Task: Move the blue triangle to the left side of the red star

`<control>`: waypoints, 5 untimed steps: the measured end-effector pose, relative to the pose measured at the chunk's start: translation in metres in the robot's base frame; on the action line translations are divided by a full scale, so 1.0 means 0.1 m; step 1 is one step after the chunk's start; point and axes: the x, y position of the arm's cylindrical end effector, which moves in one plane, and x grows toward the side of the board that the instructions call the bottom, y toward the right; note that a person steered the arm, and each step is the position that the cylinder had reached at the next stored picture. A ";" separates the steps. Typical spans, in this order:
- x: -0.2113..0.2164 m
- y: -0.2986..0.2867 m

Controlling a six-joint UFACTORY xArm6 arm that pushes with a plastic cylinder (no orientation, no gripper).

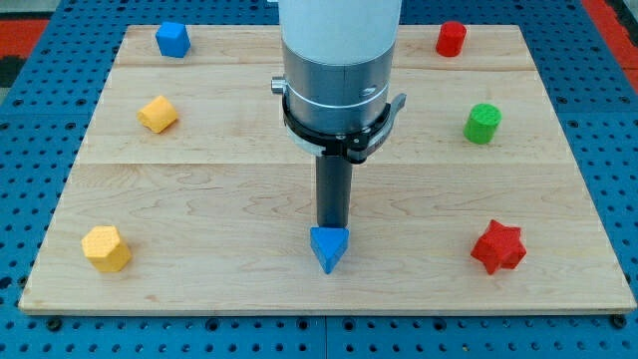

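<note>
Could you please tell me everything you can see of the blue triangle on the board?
The blue triangle is a small, solid, matte block, plastic by the look of it, with a flat top face and one corner pointing toward the view's bottom. It lies flat on the wooden board, near the middle of its bottom edge, well to the view's left of the red star. My tip stands right at its upper edge, apparently touching it.

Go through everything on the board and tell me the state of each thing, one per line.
my tip: at the top edge of the blue triangle, seemingly touching
blue triangle: bottom centre, far left of the red star
red star: bottom right, alone
green block: right side, alone
red block: top right
blue block: top left
yellow blocks: left side, apart
</note>
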 end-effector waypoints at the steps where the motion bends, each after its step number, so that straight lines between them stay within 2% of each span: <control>1: 0.00 0.00; 4: -0.16 -0.03; 5: -0.12 -0.39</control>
